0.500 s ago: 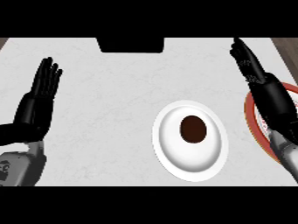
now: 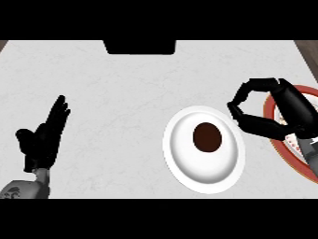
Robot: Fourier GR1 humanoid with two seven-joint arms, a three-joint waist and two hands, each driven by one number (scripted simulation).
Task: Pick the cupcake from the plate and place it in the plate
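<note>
Over at the left side of the pale marbled counter (image 2: 120,84), the robot's left hand (image 2: 45,137) is standing open near the lower edge, fingers straight and pointing up and away, holding nothing. Further back, at the counter's far edge, a dark rectangular shape (image 2: 140,47) is sitting. Moving rightward, a white plate (image 2: 182,161) is lying on the counter, and the cupcake (image 2: 207,137), a dark brown round seen from above, is resting at its middle, untouched. Just beside the white plate's upper right rim, the right hand (image 2: 271,112) is hovering with its fingers and thumb curling inward toward each other, forming a ring with nothing inside it. Under that hand and its grey forearm, a red-rimmed plate (image 2: 317,95) is lying close to the counter's right edge, partly covered by the arm.
</note>
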